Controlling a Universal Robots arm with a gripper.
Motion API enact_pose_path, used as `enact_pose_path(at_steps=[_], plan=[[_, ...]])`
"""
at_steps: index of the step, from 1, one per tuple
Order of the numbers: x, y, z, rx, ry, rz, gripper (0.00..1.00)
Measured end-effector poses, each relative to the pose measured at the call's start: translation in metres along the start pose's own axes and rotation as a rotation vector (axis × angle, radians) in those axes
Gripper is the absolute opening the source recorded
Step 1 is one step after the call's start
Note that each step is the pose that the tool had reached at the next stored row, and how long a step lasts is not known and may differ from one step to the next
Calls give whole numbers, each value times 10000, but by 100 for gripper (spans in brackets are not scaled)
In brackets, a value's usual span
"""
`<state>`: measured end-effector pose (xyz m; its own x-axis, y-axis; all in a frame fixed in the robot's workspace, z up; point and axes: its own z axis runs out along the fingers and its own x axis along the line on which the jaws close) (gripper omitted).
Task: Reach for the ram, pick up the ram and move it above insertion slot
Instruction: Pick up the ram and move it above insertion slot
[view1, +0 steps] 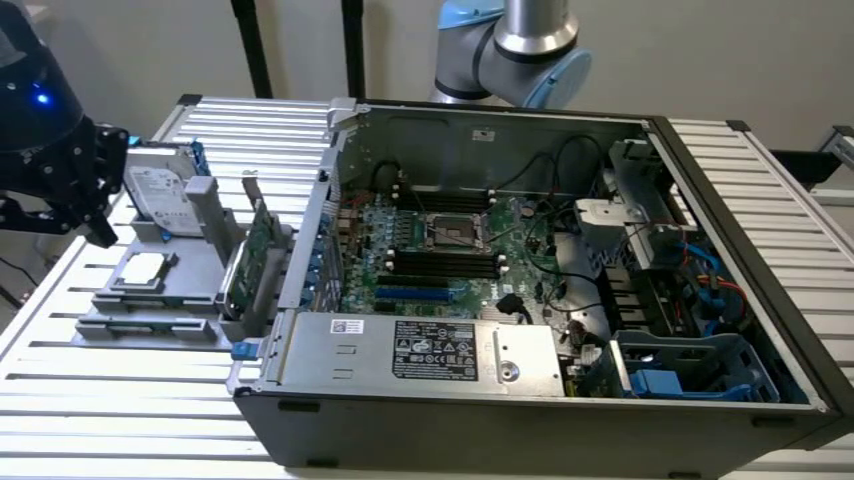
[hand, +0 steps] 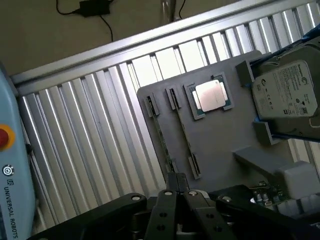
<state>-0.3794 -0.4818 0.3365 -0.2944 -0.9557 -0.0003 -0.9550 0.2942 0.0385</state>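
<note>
The ram (hand: 160, 136) shows edge-on as a thin dark strip standing in a narrow cradle of the grey holder tray (hand: 215, 135). My gripper (hand: 177, 184) hovers over the tray's end close to one end of that strip, fingers drawn together with nothing between them. In the exterior view the black gripper (view1: 94, 228) hangs at the far left, above the tray's (view1: 150, 330) outer side. The insertion slot (view1: 441, 262) is one of several parallel black strips on the motherboard inside the open case, below the square silver processor socket (view1: 451, 231).
A silver hard drive (hand: 285, 92), a processor chip (hand: 210, 96) and an upright green expansion card (view1: 254, 265) also sit on the tray. A blue slot (view1: 414, 293), cables and the power supply (view1: 420, 350) crowd the case. The case wall (view1: 310, 250) stands between tray and motherboard.
</note>
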Motion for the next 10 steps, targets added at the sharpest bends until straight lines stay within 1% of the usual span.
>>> enact_pose_path(at_steps=[10], plan=[[0,0,3,3,69,-1818,11]])
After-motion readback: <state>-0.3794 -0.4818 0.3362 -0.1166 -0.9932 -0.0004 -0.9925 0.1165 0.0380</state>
